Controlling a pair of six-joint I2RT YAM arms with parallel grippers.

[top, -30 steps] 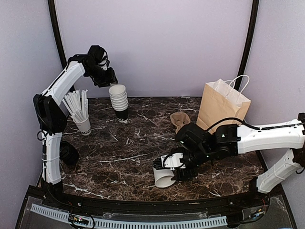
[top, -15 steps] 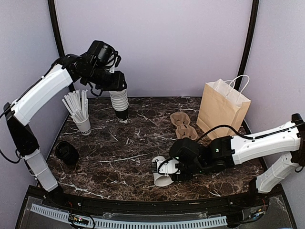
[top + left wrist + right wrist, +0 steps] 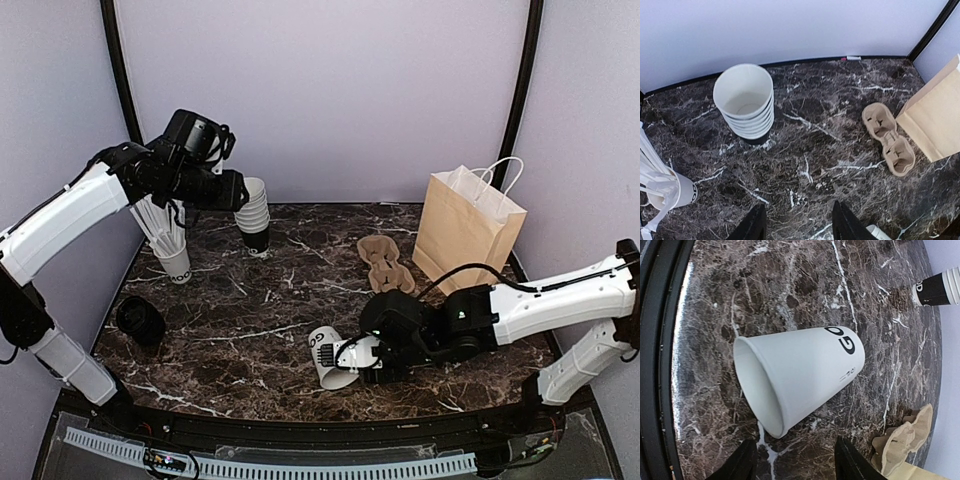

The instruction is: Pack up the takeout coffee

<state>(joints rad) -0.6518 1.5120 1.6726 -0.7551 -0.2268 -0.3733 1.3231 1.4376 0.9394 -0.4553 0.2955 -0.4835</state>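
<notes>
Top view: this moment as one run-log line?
left jaws: open, empty, raised near cup stack | right jaws: open, at tipped lidless cup, not gripping | bag: upright

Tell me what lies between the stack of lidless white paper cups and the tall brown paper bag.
Mostly bare marble tabletop, then a brown pulp cup carrier lying close beside the bag; the left wrist view shows it.

**Top view:** from above and behind the arm bases, we face the back wall at 12 o'clock and take in the whole table.

**Left wrist:** we look down from high up. This view shares the cup stack at 10 o'clock and the carrier at 3 o'clock.

**Right wrist:** we sit close on the tipped cup, likewise shared.
</notes>
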